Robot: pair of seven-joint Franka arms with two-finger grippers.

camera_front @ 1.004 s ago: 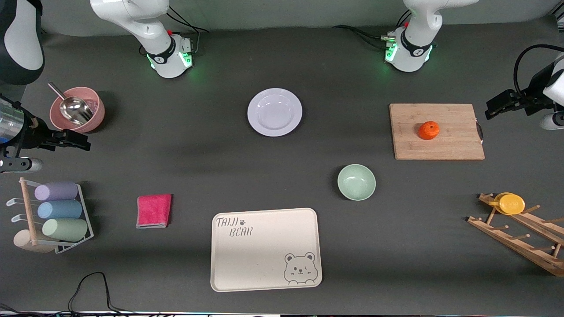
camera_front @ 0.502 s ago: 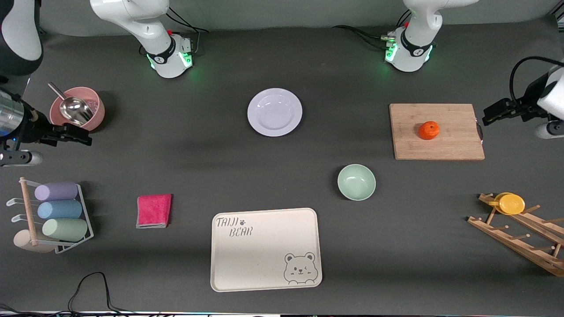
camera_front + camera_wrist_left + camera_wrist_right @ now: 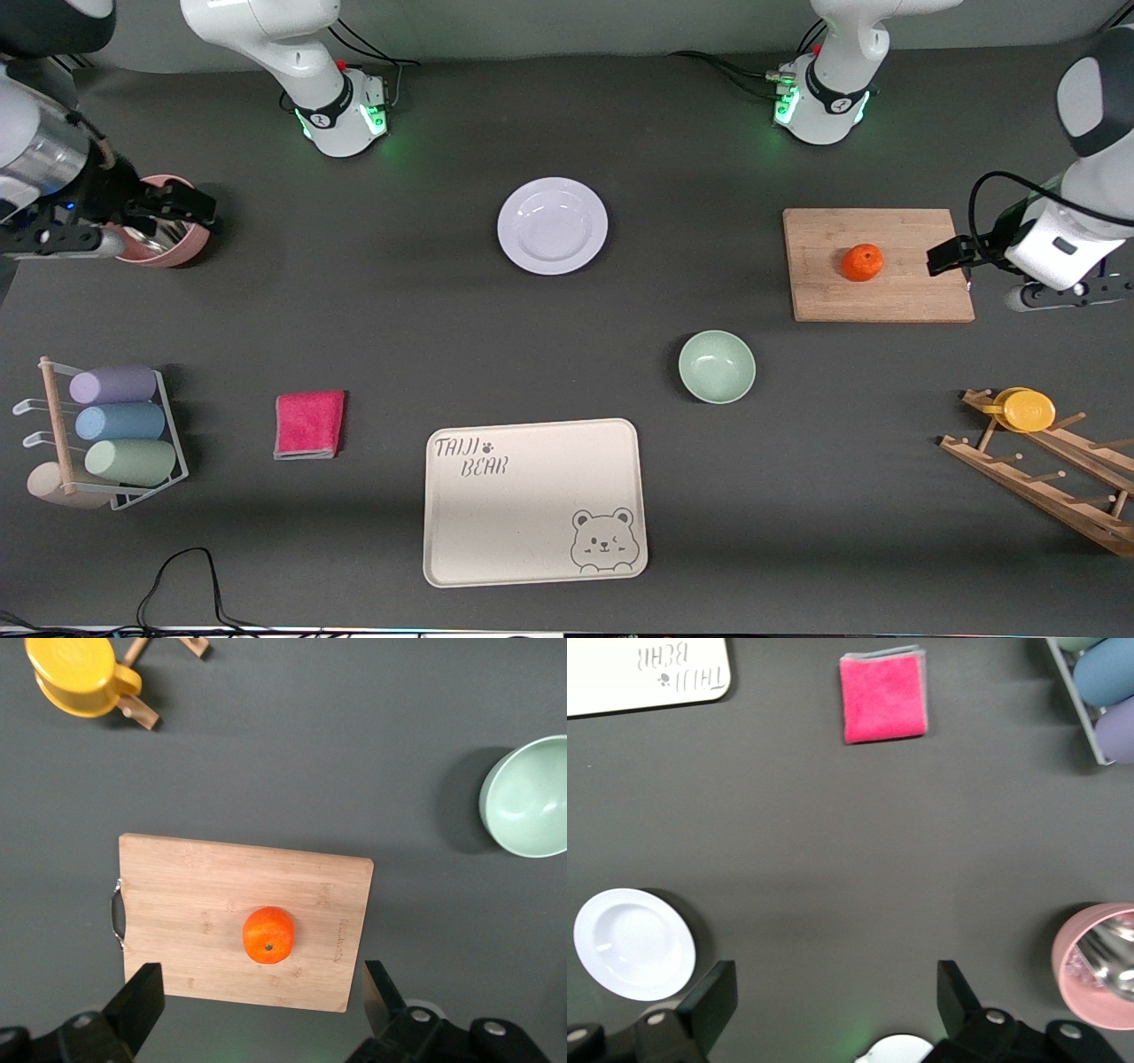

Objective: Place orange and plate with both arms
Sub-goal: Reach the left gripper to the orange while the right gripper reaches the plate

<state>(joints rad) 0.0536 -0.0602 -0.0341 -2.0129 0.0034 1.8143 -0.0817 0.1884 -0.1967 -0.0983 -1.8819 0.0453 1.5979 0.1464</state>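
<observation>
A dark grey tabletop (image 3: 399,319) carries everything, and the white plate (image 3: 552,225) lies about mid-width, close to the robots' bases. Toward the left arm's end from the plate lies a wooden cutting board (image 3: 904,283); nearer the front camera than the plate sit a pale green bowl (image 3: 717,366) and a cream bear tray (image 3: 534,501), and a wooden rack (image 3: 1054,478) stands well toward the left arm's end. Toward the right arm's end from the plate stands a pink bowl (image 3: 190,237), with a folded pink cloth (image 3: 309,424) and a wire rack of pastel cups (image 3: 115,434) nearer the front camera.
</observation>
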